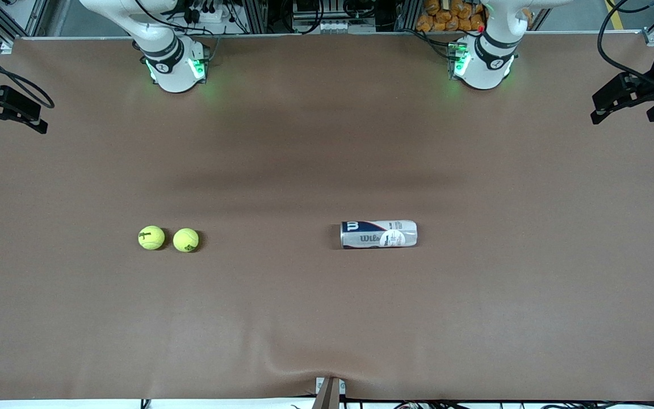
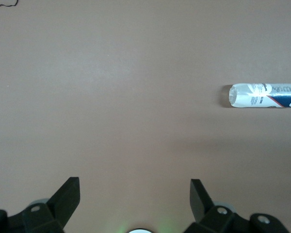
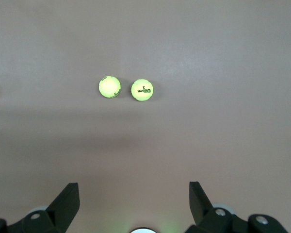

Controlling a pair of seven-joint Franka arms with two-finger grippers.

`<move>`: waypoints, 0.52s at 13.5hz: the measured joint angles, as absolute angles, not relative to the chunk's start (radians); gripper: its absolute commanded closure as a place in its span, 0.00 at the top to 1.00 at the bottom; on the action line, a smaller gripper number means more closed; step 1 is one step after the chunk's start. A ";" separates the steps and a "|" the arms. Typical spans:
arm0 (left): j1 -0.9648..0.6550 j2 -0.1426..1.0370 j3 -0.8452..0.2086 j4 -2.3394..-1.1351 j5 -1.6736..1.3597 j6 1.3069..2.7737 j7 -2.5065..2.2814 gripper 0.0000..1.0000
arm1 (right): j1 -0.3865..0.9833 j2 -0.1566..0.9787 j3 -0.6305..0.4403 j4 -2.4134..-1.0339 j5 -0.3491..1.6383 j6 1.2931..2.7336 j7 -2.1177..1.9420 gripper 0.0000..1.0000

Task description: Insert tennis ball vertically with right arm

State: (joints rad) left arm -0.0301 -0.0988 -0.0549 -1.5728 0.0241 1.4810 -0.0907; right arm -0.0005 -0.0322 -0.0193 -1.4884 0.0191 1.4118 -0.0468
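Two yellow-green tennis balls lie side by side on the brown table, toward the right arm's end. In the right wrist view both tennis balls show well clear of my right gripper, which hangs open and empty high over the table. A Wilson ball can lies on its side near the table's middle, toward the left arm's end. The can also shows in the left wrist view, apart from my left gripper, which waits open and empty. Both hands show in the front view.
My black grippers hang at both ends of the table. The two arm bases sit along the edge farthest from the front camera. A clamp and a wrinkle in the cover mark the nearest edge.
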 measured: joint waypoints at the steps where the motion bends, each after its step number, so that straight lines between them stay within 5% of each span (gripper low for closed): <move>1: -0.034 -0.092 -0.058 -1.573 0.024 1.481 -0.084 1.00 | -0.001 -0.032 -0.019 -1.489 0.019 1.410 -0.047 1.00; 7: -0.038 -0.075 -0.067 -1.572 0.028 1.480 -0.075 1.00 | -0.001 -0.032 -0.019 -1.489 0.019 1.404 -0.047 1.00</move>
State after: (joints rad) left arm -0.0378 -0.0752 -0.0671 -1.5723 0.0275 1.4801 -0.0750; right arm -0.0005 -0.0322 -0.0193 -1.4887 0.0191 1.4041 -0.0468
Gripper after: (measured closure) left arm 0.000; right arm 0.000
